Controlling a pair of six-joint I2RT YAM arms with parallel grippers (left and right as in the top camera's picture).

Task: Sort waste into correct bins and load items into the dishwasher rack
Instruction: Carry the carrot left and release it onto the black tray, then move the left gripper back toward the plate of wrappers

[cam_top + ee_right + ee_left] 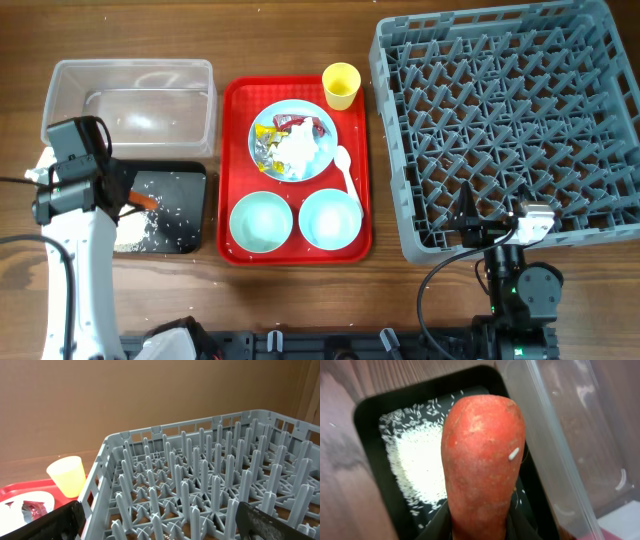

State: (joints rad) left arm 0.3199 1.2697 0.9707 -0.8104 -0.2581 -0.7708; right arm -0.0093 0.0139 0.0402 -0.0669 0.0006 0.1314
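Two jobs barely begun: my left jaws are clamped on the orange sweet potato (482, 460), held over the black tray (185, 195) where rice (420, 460) lies, while the clear tub (130, 65) just beside it looks empty. Right jaws stand wide apart at the near edge of the dishwasher rack (500, 110), nothing loaded yet. Left to do, by my read: tissue (297, 150) & wrappers (295, 124) on the plate (325, 160), plus cup (341, 85), two bowls (261, 221) and spoon (347, 170), all on the red tray (228, 170) btwn bins and rack; nothing blocks the drop.
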